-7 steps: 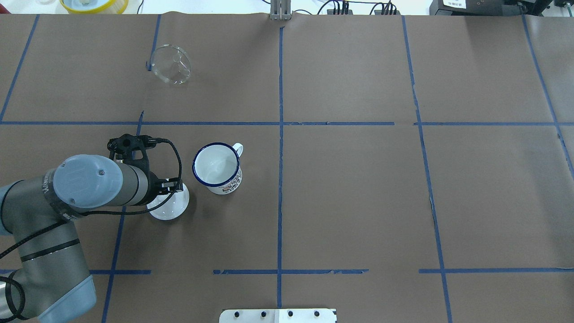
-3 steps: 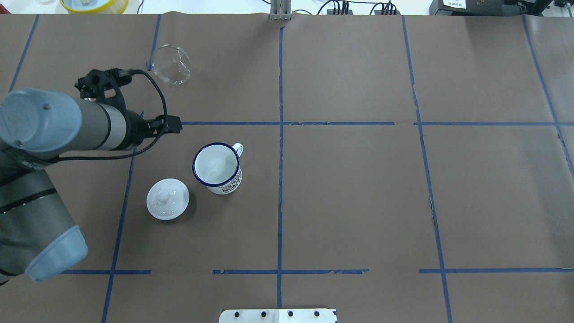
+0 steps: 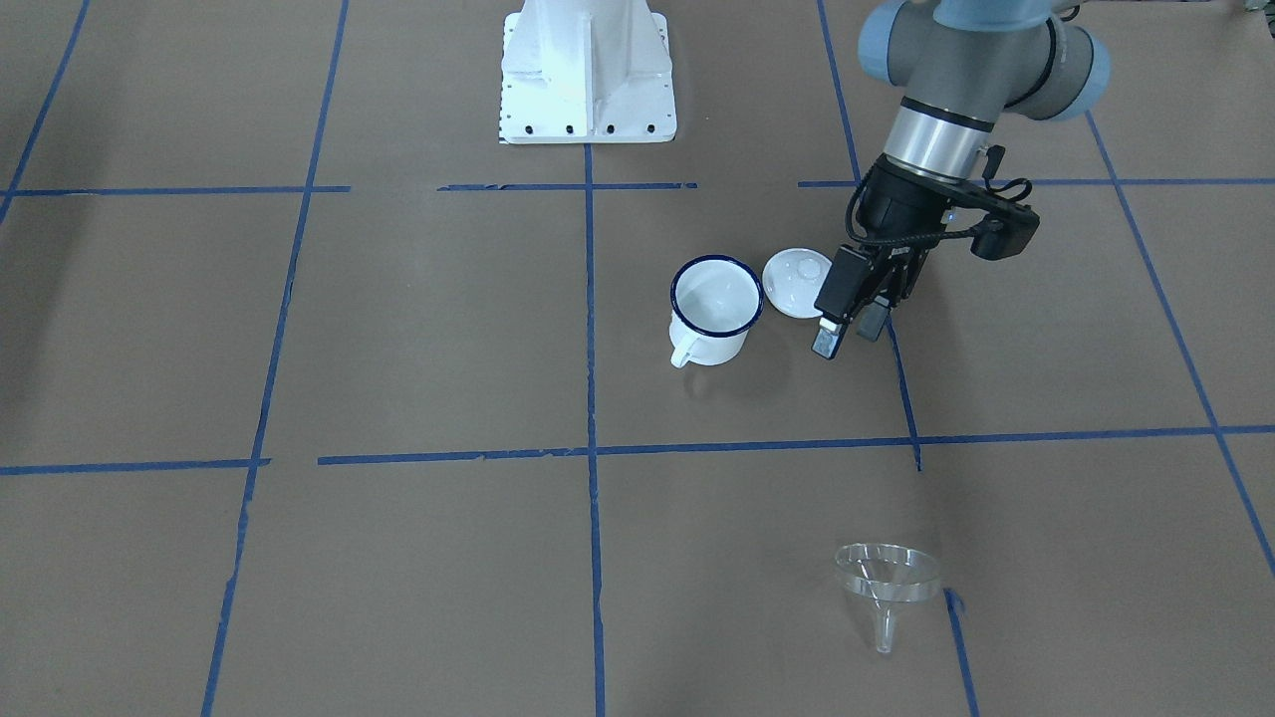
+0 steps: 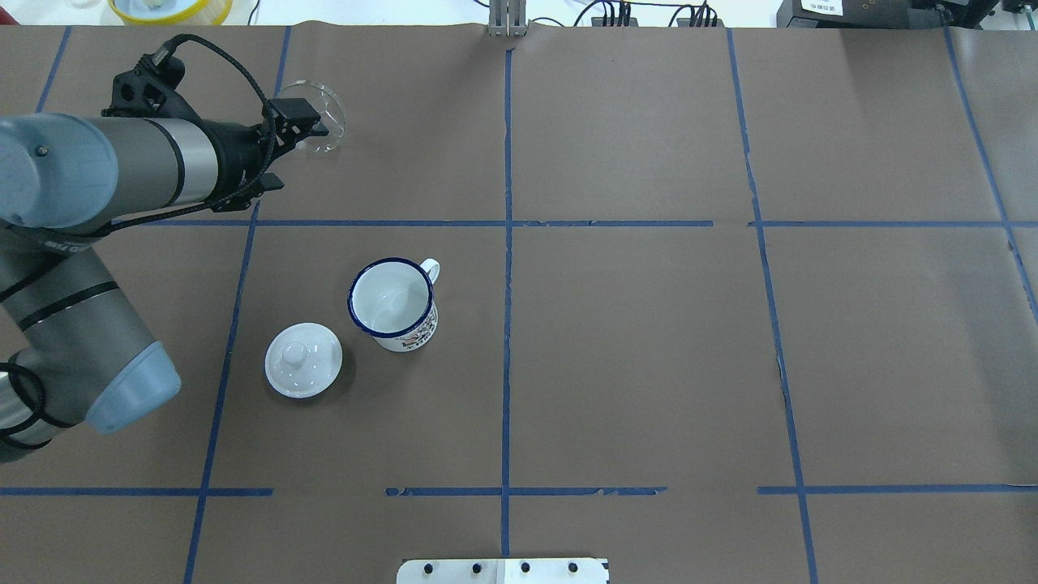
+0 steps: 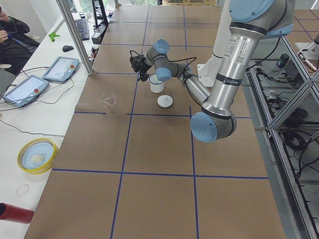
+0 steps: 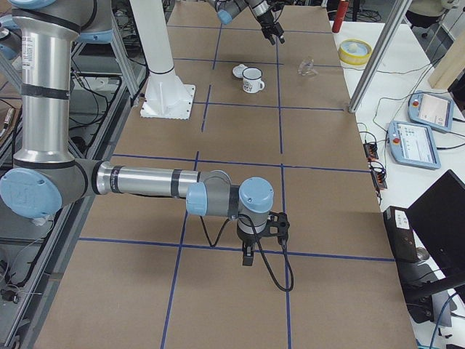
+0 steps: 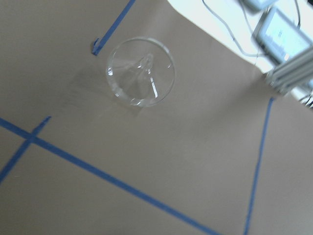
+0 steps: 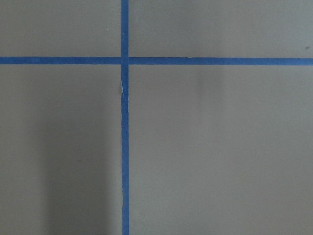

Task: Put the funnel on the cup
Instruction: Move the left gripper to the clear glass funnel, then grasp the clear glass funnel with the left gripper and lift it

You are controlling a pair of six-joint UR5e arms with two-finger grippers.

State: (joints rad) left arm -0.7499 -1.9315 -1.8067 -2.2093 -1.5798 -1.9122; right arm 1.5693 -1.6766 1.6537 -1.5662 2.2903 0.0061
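Your left gripper (image 3: 849,331) hangs spread and empty, apart from the funnel (image 3: 885,588), while the cup (image 3: 715,311) stands upright just beside the lid (image 3: 794,281).

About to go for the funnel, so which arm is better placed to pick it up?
Left. The left end effector hangs open on the same side of the table as the funnel, which its wrist camera has in view. The right end effector is far off at the other end.
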